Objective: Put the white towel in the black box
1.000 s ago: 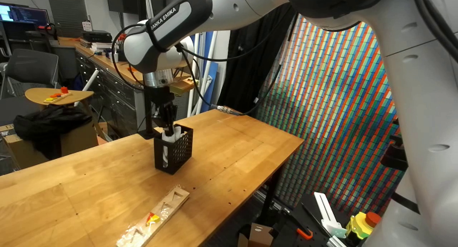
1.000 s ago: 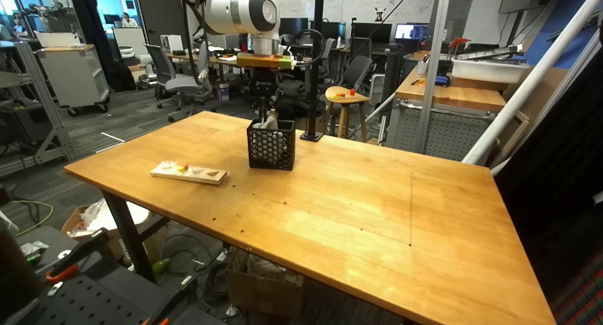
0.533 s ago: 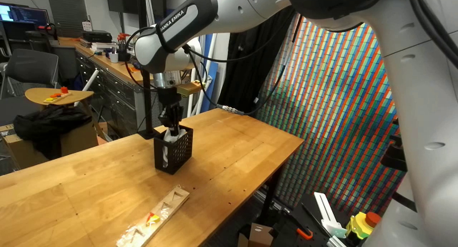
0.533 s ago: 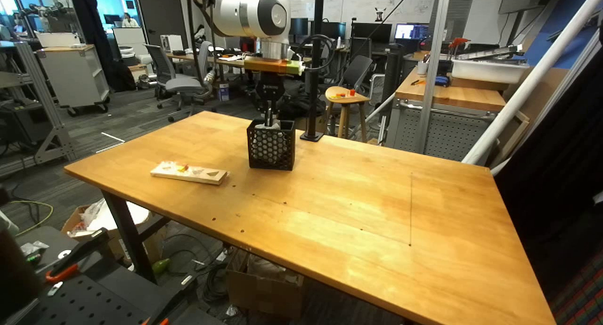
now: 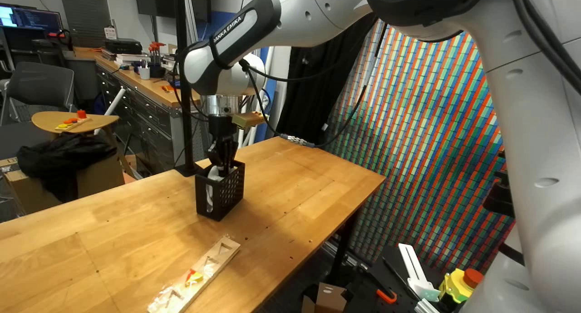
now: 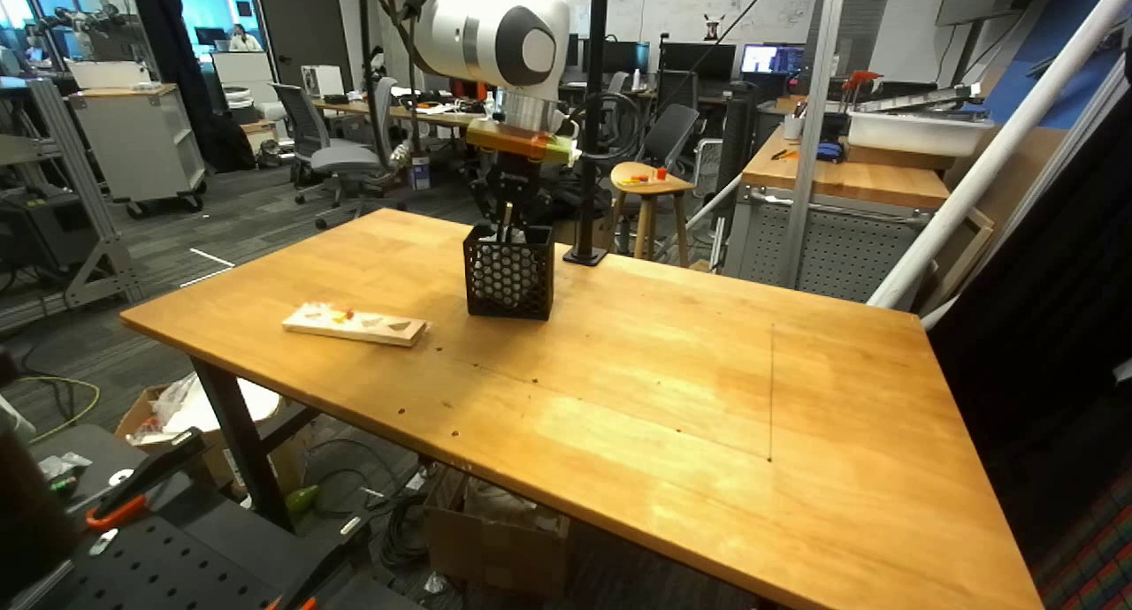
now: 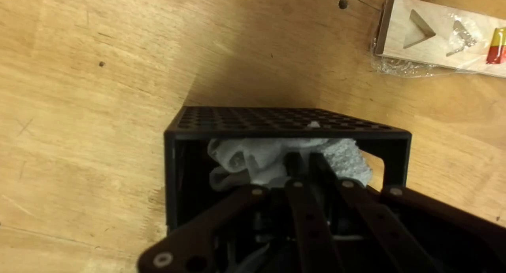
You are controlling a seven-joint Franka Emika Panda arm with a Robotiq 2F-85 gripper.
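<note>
The black box stands upright on the table, its sides perforated, in both exterior views. Inside it the white towel lies bunched against one wall in the wrist view, and part of it shows at the opening. My gripper points down into the box with its fingertips below the rim. The two fingers are close together among the folds, and pale cloth shows in the narrow gap between them. Deeper parts of the towel are hidden by the gripper and the box walls.
A pale wooden strip with cut-outs and plastic wrap lies on the table a short way from the box. A black upright post stands at the table edge close beside the box and my arm.
My gripper has moved down and sideways, deeper into the box. The towel, which stuck up above the rim, now sits lower inside. The box has not moved.
</note>
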